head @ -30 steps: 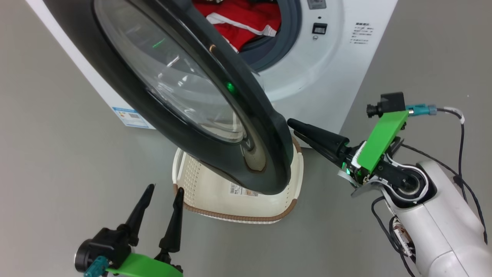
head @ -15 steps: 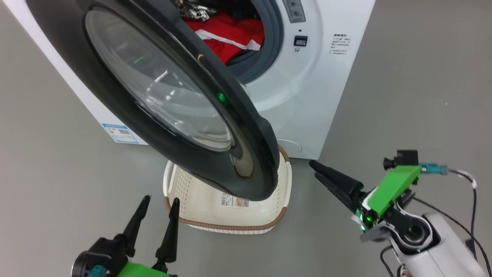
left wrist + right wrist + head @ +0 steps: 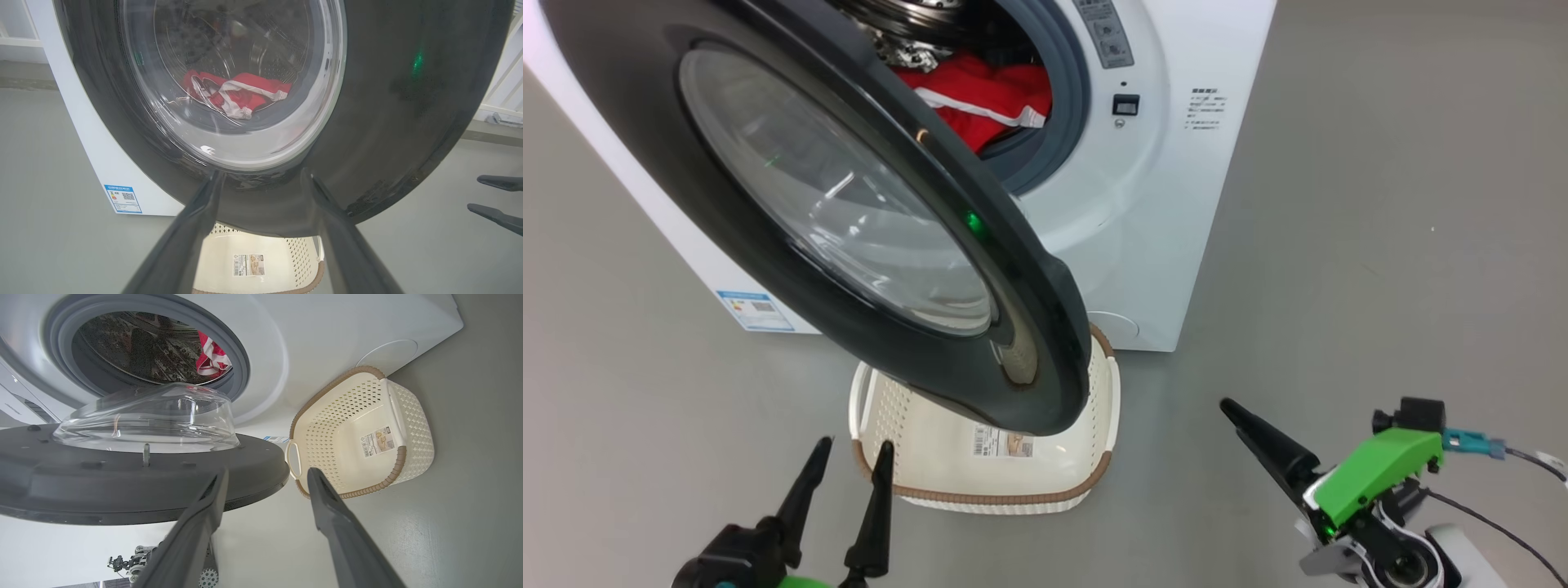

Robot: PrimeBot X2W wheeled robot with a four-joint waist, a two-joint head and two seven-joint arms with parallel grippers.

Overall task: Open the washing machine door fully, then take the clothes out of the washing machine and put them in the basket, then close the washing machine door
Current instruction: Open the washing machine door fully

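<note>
Black and glossy, the wide rim of the large round washing machine door (image 3: 849, 204) runs from eleven o'clock toward the centre of the head view. The door stands swung partly open from the big white boxy front-loading washing machine (image 3: 1176, 204) at twelve to one o'clock. Behind the door's edge, at twelve o'clock, bright red clothes with white trim (image 3: 980, 98) lie inside the perforated steel drum (image 3: 143, 347), against the grey-blue rubber gasket (image 3: 1068, 98).

On the grey floor (image 3: 1380, 286) at six o'clock sits the small cream-white perforated plastic basket with a brown woven-look rim (image 3: 980, 496). It has a label sticker (image 3: 1002, 443) on its bottom and no clothes in it, and the door's lower edge covers its far side.

At seven o'clock the left gripper (image 3: 858, 445) points toward twelve, just beside the basket's near left corner. Its two dark fingers are spread wide with nothing between them. At five o'clock the right gripper (image 3: 1232, 416) points toward ten, apart from door and basket. In the right wrist view its fingers (image 3: 196, 522) stand wide and hold nothing. At nine o'clock in that view lie the door's dark grey inner frame and clear glass bowl, with the basket at two o'clock.

A small blue label (image 3: 756, 309) sits low on the machine's side at nine o'clock of the head view.
</note>
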